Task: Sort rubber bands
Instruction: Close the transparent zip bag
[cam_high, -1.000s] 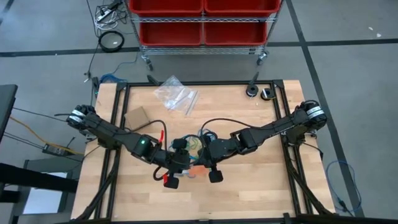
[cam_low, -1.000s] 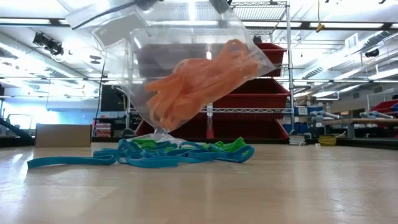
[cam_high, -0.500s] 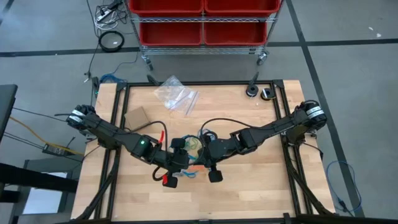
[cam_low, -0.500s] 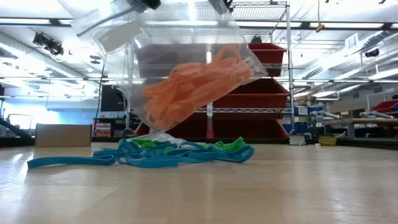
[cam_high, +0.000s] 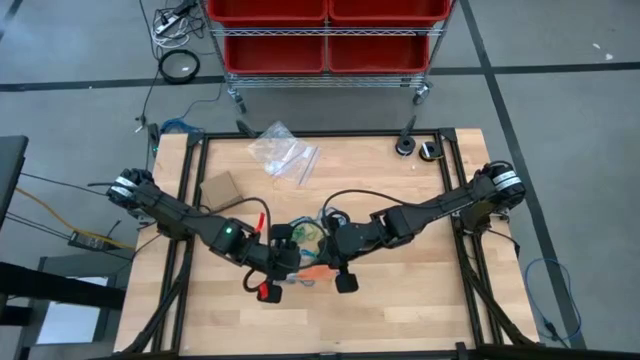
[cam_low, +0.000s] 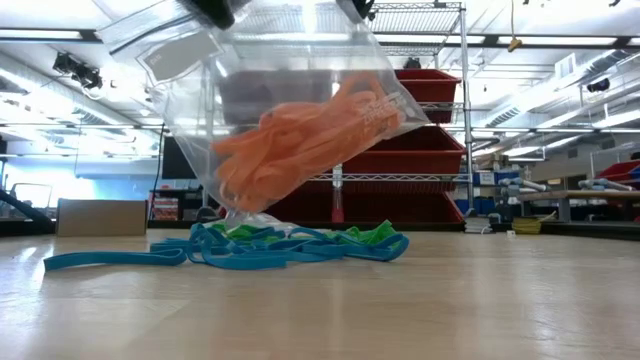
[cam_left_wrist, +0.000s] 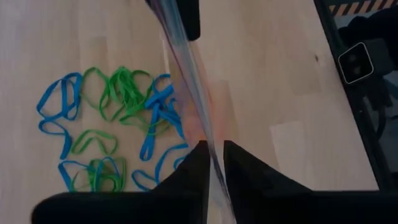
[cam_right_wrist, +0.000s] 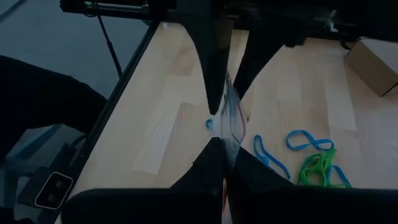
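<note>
**Rubber bands: orange ones bagged, blue and green ones loose on the table**

Rubber bands (cam_low: 290, 245) in blue and green are lying in a loose tangle on the wooden table (cam_low: 500, 300), right under a clear plastic bag (cam_low: 290, 110) that is hanging above them. Its bottom corner is coming down to just above the pile. Inside the bag a bunch of orange rubber bands (cam_low: 300, 140) is sitting, slumped toward the lower side.

Both arms are meeting over that bag near the middle of the table. The left gripper (cam_left_wrist: 211, 163) is pinching the bag's thin upper edge, its two dark fingers (cam_left_wrist: 245, 171) pressing close on either side of the plastic sheet. The right gripper (cam_right_wrist: 224, 158) is clenched on the same bag from the opposite side, fingers tight together around the film. From above, the two grippers (cam_high: 310, 262) are sitting nearly nose to nose over the bag.

Beside the bag, seen from the left wrist, the loose blue and green loops (cam_left_wrist: 112, 124) are spreading across the wood, some overlapping. One blue band (cam_low: 110, 260) is stretching away from the pile on its own.

Farther back on the table, well apart from the bag, spare clear bags (cam_high: 283, 152) and a small cardboard box (cam_high: 220, 188) are resting.
</note>
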